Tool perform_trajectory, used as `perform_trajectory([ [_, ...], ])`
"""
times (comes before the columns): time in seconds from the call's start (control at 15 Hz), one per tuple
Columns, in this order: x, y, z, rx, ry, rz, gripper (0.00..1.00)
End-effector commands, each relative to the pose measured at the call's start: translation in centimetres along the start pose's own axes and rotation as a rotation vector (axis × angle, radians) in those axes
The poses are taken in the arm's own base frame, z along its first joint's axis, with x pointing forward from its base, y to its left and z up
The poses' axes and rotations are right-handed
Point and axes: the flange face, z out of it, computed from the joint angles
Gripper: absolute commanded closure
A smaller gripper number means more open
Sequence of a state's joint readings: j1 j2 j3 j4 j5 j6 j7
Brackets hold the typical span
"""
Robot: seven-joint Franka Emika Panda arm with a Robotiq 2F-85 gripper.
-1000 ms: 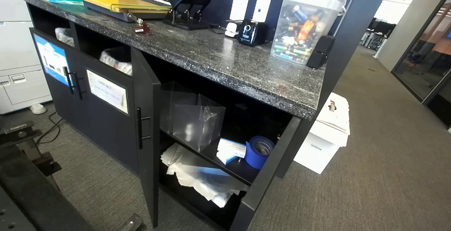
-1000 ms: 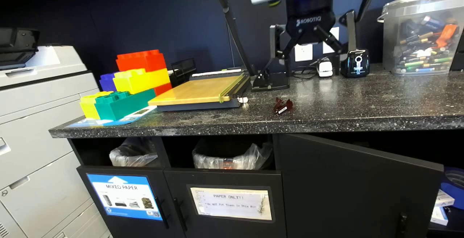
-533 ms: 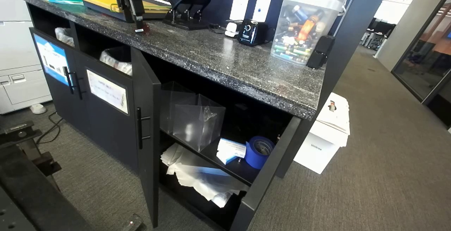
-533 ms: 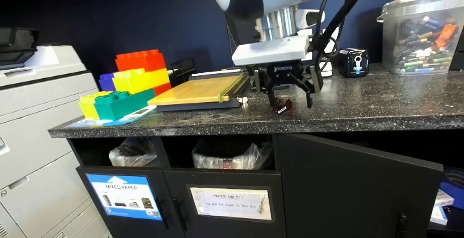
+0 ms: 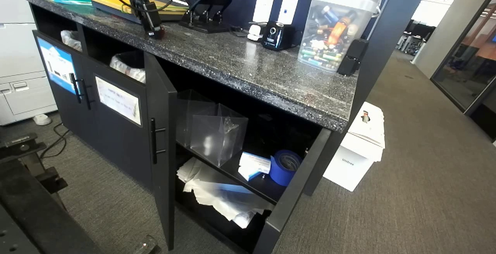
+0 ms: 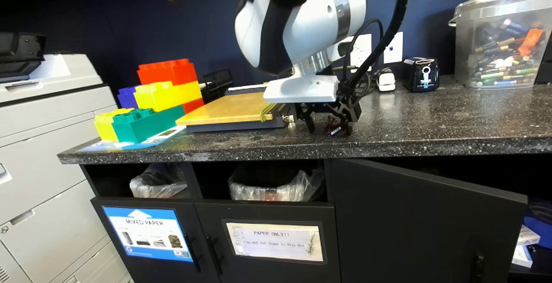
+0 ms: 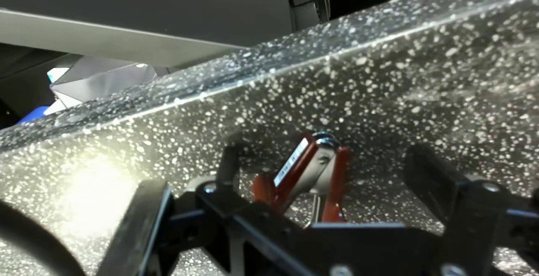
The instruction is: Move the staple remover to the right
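Note:
The staple remover point(image 7: 290, 171), dark red with metal jaws and a white label, lies on the speckled dark counter. My gripper point(image 7: 328, 155) is open, with one finger on each side of it. In the wrist view gaps show on both sides, the wider one toward the right finger. The gripper's body hides its lower end there. In an exterior view the staple remover point(image 6: 334, 127) sits between the fingertips of the gripper point(image 6: 329, 128), low over the counter. In an exterior view the gripper point(image 5: 154, 32) mostly covers the staple remover point(image 5: 162, 32).
The yellow-topped paper cutter point(image 6: 233, 108) stands close beside the gripper, with coloured blocks point(image 6: 168, 95) past it. A black hole punch point(image 5: 207, 14), a black box point(image 6: 421, 75) and a clear tub point(image 6: 502, 50) stand on the counter point(image 6: 431, 117). A cabinet door point(image 5: 164, 149) hangs open below.
My gripper has come down from above the counter and shifted to place its open fingers around the staple remover. The staple remover has not visibly moved.

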State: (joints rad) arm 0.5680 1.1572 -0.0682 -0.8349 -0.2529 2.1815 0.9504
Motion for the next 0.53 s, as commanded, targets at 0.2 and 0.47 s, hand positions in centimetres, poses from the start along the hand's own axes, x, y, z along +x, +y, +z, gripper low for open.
perform_trajectory([
  [0.2, 0.7, -1.3, -0.2, -0.053, 0.088, 0.015, 0.41],
  [0.47, 1.1, -1.6, -1.6, -0.046, 0.105, 0.015, 0.73],
])
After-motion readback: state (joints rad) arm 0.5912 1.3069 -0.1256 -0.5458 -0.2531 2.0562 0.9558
